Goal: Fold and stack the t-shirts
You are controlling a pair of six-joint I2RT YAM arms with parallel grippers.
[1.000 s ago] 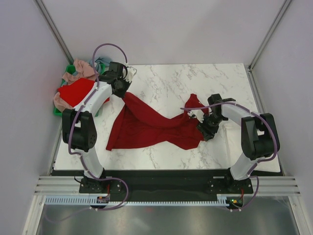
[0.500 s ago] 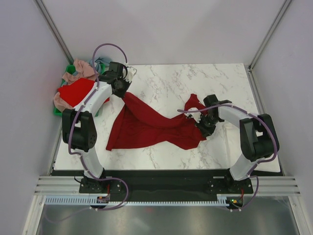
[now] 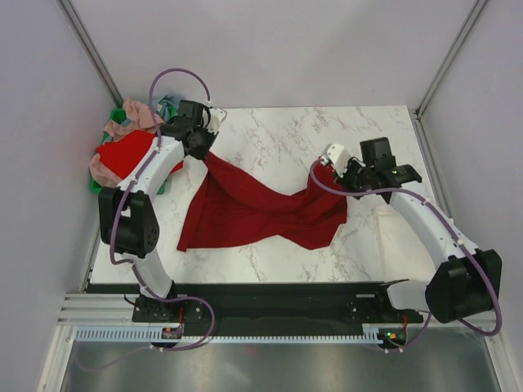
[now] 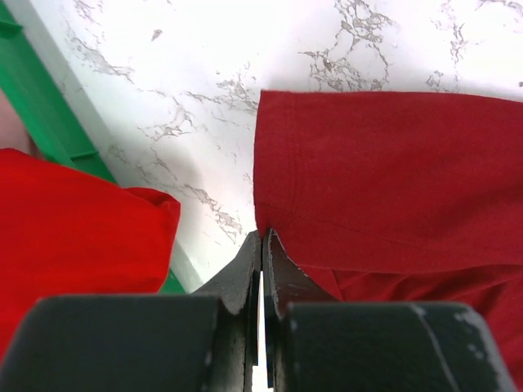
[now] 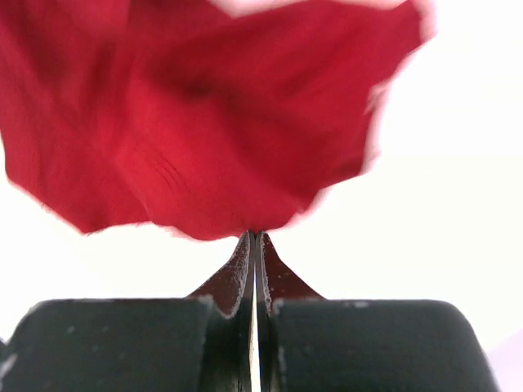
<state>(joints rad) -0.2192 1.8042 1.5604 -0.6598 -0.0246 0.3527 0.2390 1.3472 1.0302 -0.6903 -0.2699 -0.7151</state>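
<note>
Left tool [image 4: 261, 245] pinches crimson t-shirt [image 4: 384, 180] edge (stitching visible only from wrist).

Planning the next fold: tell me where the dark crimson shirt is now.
In the top view the dark crimson t-shirt lies across the middle of the marble table, stretched between the left gripper near the green crate and the right gripper.

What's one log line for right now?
left gripper: shut on crimson t-shirt | right gripper: shut on crimson t-shirt | fold: not started

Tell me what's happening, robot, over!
Left gripper shut on shirt. Right gripper too, corner held up. Shirt unfolded. Crate left, not blocking.
</note>
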